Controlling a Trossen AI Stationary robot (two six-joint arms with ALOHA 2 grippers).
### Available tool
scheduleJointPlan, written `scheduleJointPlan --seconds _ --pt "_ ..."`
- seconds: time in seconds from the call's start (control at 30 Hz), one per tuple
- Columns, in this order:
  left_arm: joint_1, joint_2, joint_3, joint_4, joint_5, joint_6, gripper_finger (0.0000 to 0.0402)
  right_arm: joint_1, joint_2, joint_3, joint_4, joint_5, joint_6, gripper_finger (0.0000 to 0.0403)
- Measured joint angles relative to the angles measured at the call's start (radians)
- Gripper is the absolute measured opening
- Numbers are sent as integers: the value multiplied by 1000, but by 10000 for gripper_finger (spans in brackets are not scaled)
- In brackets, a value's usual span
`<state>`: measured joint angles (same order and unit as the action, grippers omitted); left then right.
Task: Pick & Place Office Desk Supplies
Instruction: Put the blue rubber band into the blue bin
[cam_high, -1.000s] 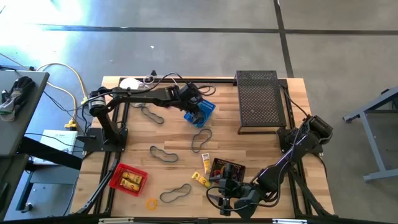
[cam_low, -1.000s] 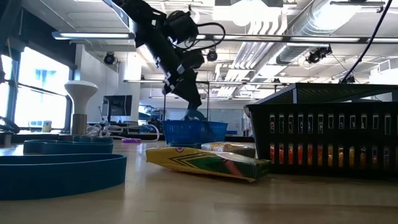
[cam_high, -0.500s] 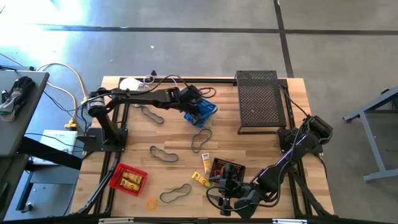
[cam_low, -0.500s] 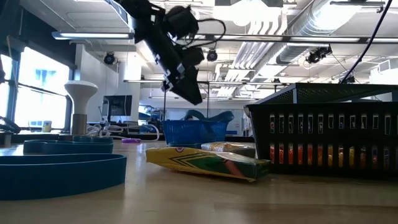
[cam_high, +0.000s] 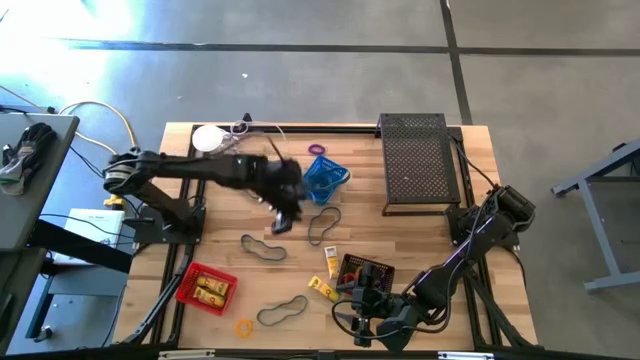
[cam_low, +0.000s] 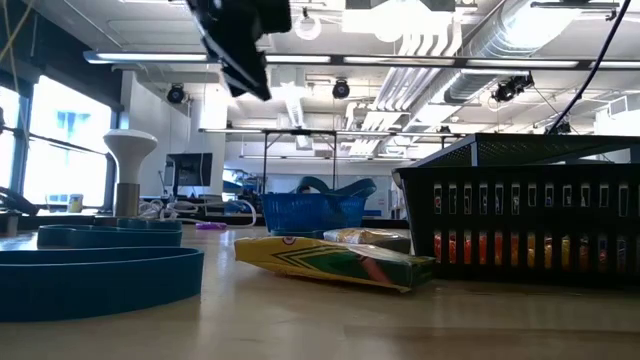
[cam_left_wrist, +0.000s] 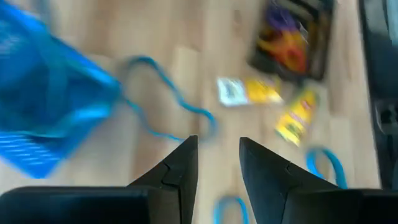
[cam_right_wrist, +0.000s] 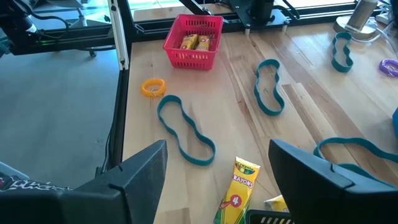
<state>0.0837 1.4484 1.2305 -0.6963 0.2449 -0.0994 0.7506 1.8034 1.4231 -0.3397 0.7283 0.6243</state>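
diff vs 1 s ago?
The left pincer let go of a band at the blue basket, leaving the band in it, opened, and swung back toward the table's middle. The basket shifted slightly. The right pincer and the red basket stayed put.

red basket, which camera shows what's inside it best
The right wrist view: the red basket sits unblocked, with yellow packets visible inside. The high view shows the basket smaller, from straight above. The low view and left wrist view do not show it.
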Motion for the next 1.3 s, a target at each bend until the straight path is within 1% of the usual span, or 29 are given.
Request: scheduleJointPlan --seconds 0.13,0.23,0.4,0.5,0.57,0.73,0.9,1.07,1.23,1.3 --pt "-120 24 -31 -3 -35 63 113 0 0 0 0 -2 2 270" --pt "-213 57 -56 20 -118 136 113 0 0 0 0 -2 3 270" --pt "-341 119 -96 142 -289 275 113 0 0 0 0 -2 1 270" --pt "-383 170 -100 185 -406 318 113 0 0 0 -2 -3 0 270" --pt "-393 205 -100 220 -445 334 113 0 0 0 -4 -3 0 270" --pt "-376 287 -100 294 -438 357 113 1 0 0 -6 -5 2 270" --pt "-337 325 -100 326 -430 364 113 3 0 0 -8 -6 3 270" --pt "-282 335 -100 351 -312 362 113 4 0 0 -11 -7 3 270" --pt "-247 336 -104 357 -278 347 112 9 3 0 -12 -12 3 270" --pt "-239 336 -112 360 -248 344 112 9 5 0 -12 -13 3 270"
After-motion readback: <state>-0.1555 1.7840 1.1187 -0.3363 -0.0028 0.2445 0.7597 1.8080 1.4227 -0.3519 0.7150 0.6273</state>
